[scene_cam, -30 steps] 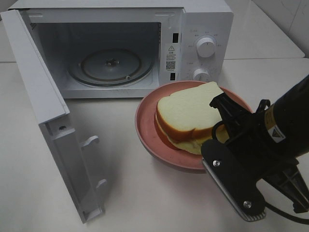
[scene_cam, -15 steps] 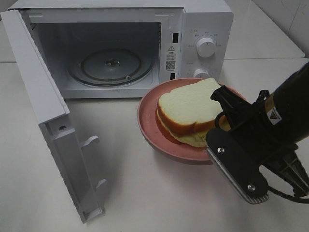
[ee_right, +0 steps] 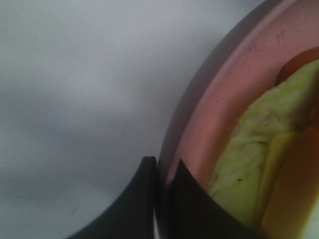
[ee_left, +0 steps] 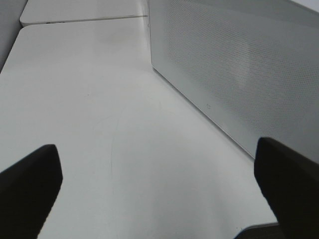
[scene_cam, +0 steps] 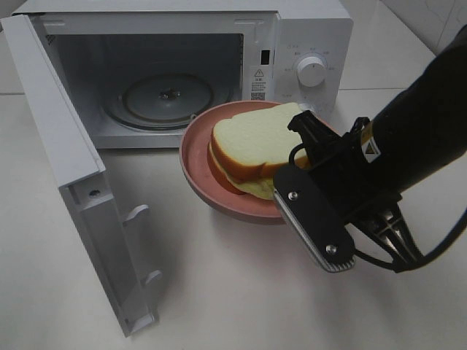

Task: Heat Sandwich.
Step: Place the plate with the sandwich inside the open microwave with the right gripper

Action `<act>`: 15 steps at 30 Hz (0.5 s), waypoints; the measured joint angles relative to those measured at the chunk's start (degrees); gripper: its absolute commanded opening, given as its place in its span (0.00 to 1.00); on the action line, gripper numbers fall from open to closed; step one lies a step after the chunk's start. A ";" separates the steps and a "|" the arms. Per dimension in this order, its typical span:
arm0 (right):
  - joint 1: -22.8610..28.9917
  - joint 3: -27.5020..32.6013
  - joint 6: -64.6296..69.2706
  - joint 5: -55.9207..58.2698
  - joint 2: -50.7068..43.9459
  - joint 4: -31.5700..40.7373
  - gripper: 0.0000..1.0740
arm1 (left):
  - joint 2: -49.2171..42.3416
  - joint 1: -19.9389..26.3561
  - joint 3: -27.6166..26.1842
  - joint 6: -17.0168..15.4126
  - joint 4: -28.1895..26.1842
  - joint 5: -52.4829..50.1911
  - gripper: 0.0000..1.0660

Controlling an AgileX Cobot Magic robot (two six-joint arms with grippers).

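Note:
The sandwich (scene_cam: 248, 142), white bread with a brown crust and yellow-green filling, lies on a round pink plate (scene_cam: 194, 157) held just in front of the open microwave (scene_cam: 310, 36). My right gripper (ee_right: 162, 175) is shut on the plate's rim, one finger on each side, with the filling (ee_right: 246, 149) close by in the right wrist view. The black right arm (scene_cam: 350, 189) covers the plate's near right edge. My left gripper (ee_left: 159, 191) is open with nothing between its fingers, over bare table beside the door's perforated outer face (ee_left: 239, 64).
The microwave door (scene_cam: 66, 168) swings wide open to the left and juts toward the table's front. Inside the cavity lies the glass turntable (scene_cam: 168, 98). Two control knobs (scene_cam: 312, 71) sit on the right panel.
My right gripper has carried the plate with the sandwich to the left and farther back, closer to the microwave opening. The left gripper stays open.

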 measured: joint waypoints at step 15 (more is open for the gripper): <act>2.69 -10.08 -1.20 -0.74 9.40 0.52 0.01 | 0.00 0.00 0.00 0.00 0.00 0.00 0.97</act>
